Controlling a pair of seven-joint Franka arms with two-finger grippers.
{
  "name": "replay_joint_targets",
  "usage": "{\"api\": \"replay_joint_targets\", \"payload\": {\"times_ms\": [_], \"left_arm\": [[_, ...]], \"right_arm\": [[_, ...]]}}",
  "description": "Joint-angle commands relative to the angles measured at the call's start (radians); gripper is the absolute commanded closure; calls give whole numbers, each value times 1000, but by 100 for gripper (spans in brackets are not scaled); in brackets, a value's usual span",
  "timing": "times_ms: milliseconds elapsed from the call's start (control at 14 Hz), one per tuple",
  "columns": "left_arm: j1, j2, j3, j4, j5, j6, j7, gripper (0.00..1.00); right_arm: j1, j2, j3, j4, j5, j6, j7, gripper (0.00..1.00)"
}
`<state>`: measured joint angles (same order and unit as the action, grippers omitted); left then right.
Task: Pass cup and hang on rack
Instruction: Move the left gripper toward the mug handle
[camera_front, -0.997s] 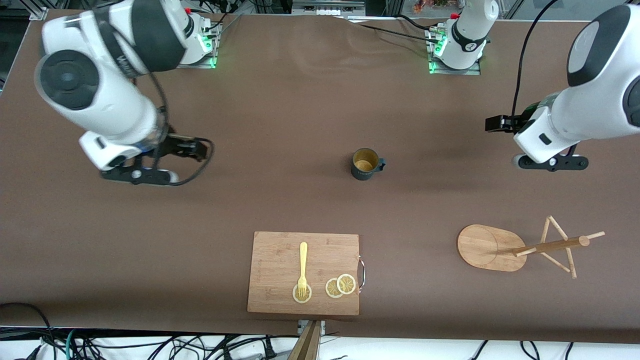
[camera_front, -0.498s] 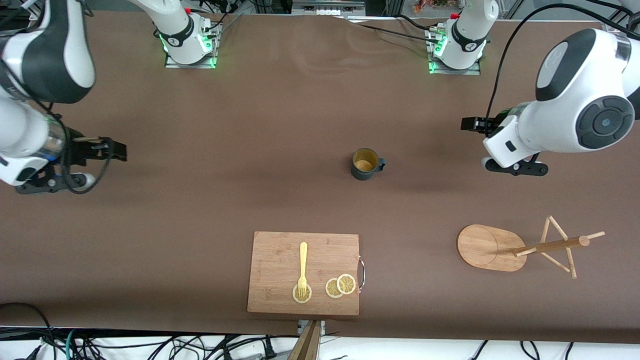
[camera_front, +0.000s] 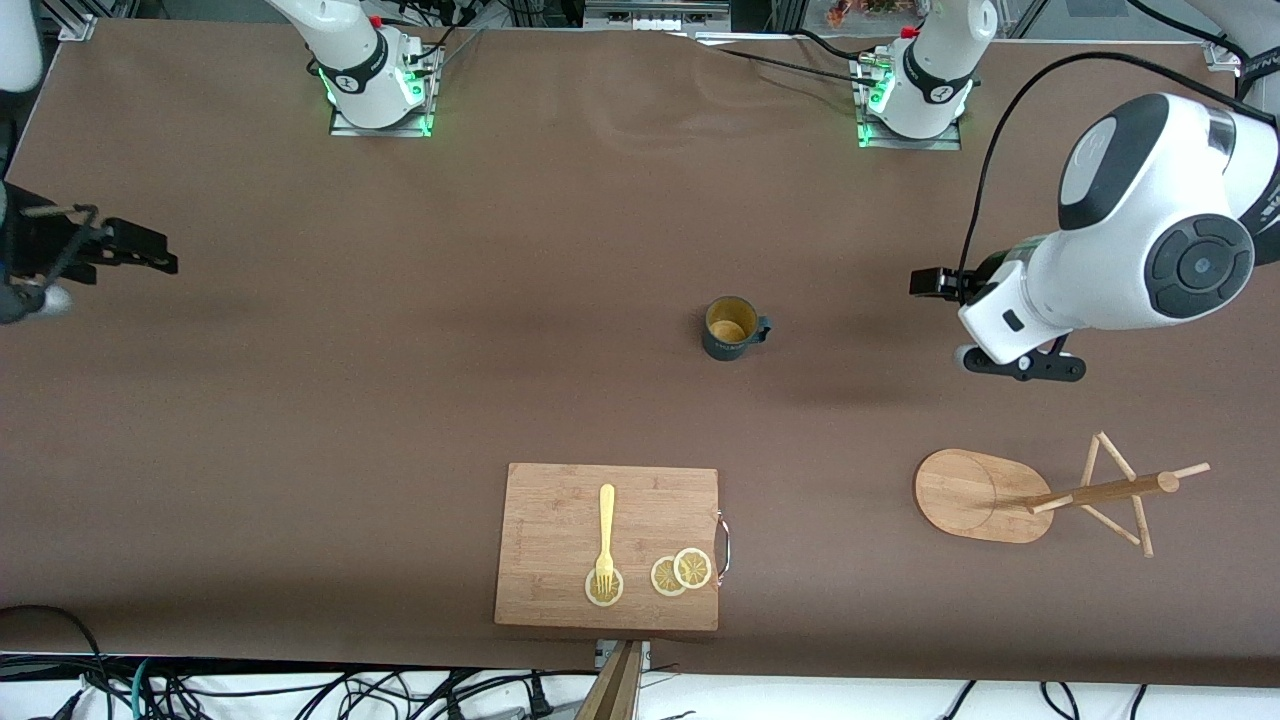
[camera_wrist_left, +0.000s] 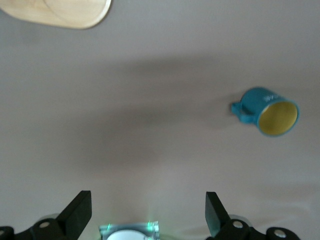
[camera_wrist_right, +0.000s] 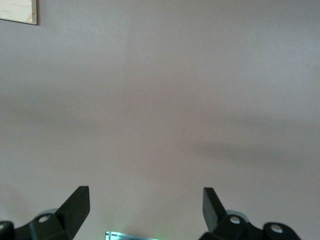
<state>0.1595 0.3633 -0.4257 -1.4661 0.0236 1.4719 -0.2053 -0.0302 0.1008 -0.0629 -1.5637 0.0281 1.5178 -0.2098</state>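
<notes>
**Sitting upright at mid-table, the cup waits with both grippers open and empty**

Standing alone near the centre of the front view is the cup (camera_front: 733, 328), dark teal, upright on the brown table (camera_front: 400, 400), its yellowish inside facing up and its handle turned toward the left arm's end. Nothing touches it. In the left wrist view the same cup (camera_wrist_left: 267, 111) shows at the right of the frame, apart from the fingers.

Down in the lower right of the front view, the rack (camera_front: 1050, 495) stands on its oval base, nearer to the front camera than the cup and well apart from it, thin pegs sticking out of the post.

At the right of the frame, the left gripper (camera_front: 1020, 365) hangs over bare table between cup and rack, toward the left arm's end. Its 2 fingers (camera_wrist_left: 80, 210) are spread wide, holding nothing.

Over at the left edge of the frame, the right gripper (camera_front: 20, 300) is only partly in view, over the right arm's end of the table, well away from the cup. The right wrist view shows its fingers (camera_wrist_right: 77, 205) wide apart and empty above plain tabletop.

Low centre in the frame lies a cutting board (camera_front: 560, 500) carrying a yellow fork (camera_front: 605, 530) and 3 lemon slices (camera_front: 680, 572), the fork's tines resting on 1 of them.
</notes>
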Motion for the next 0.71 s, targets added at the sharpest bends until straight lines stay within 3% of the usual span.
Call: {"api": "replay_joint_targets", "payload": {"times_ms": [0, 356, 641], "left_arm": [[5, -21, -7, -113, -10, 169, 27, 0], [15, -36, -28, -357, -126, 569, 226, 0], [18, -101, -71, -639, -285, 965, 568, 0]], "right_arm": [[-57, -98, 41, -107, 10, 27, -13, 0], [-54, -93, 38, -55, -25, -83, -3, 0], [-50, -90, 43, -42, -34, -62, -3, 0]]}}
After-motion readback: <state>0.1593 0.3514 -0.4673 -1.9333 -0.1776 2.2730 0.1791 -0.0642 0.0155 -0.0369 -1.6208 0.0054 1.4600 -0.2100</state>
